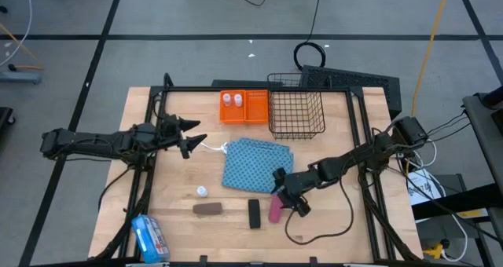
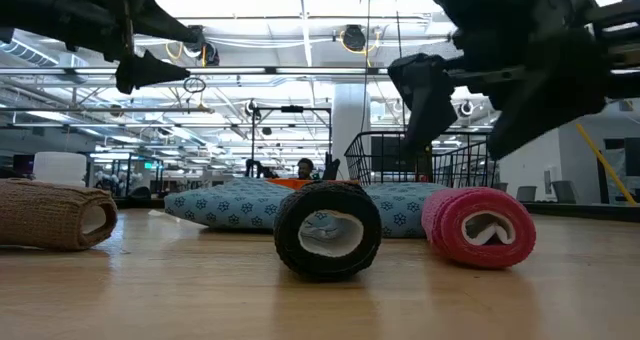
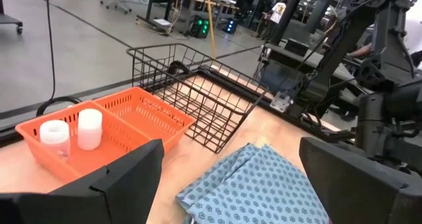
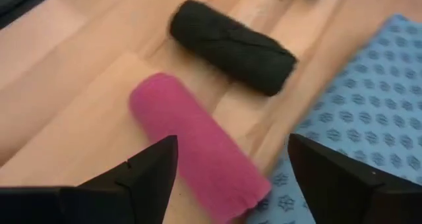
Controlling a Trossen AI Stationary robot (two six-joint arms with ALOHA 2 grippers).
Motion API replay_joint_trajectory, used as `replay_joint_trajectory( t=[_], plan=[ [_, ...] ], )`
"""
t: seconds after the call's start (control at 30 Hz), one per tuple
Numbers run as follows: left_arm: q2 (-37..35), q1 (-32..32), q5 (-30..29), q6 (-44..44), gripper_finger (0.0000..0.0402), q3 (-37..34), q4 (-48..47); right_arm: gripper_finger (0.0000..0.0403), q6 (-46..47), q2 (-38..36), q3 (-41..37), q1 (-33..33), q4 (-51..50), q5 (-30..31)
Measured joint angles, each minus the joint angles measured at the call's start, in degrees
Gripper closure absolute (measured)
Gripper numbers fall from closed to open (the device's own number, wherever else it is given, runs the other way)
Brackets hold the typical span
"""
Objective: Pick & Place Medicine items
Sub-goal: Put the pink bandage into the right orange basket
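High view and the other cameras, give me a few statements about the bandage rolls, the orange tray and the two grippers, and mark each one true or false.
1. Two small white round bottles stand in the orange plastic tray. True.
2. The pink bandage roll is clamped between the right gripper's fingers. False: the fingers are spread open above it, and the roll lies on the table.
3. The black bandage roll lies inside the black wire basket. False: it lies on the wooden table, beside the pink roll.
4. The left gripper is open and holds nothing. True.
5. The brown bandage roll lies on the table. True.
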Motion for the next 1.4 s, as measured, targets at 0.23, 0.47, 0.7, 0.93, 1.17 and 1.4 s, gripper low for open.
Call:
replay_joint_trajectory(
  t=[0.23,0.47,0.7,0.93,1.17,1.4],
  plan=[
    [2.1,0.0,0.0,-1.5,0.0039,0.0,2.5,0.015,-4.2,6.1,-1.0,0.9,3.1,0.0],
    [3.2,0.0,0.0,-3.2,0.0039,0.0,2.6,0.0166,-4.8,10.0,-0.8,1.8,3.8,4.0],
    [4.6,0.0,0.1,-5.1,0.0039,0.0,2.5,0.0233,-4.5,8.7,-0.9,2.5,4.4,4.2],
    [8.1,0.0,1.7,-9.0,0.0039,0.0,3.3,0.0298,-3.3,-0.9,-1.3,2.5,0.7,11.8],
    [16.4,-0.4,6.3,-6.9,0.0039,3.7,9.7,0.0307,-3.8,-8.4,-4.8,2.1,5.4,29.1],
    [28.8,-0.4,7.4,1.1,0.0039,11.4,13.1,0.0307,1.1,-9.1,-10.4,-1.0,19.4,40.5]
  ],
)
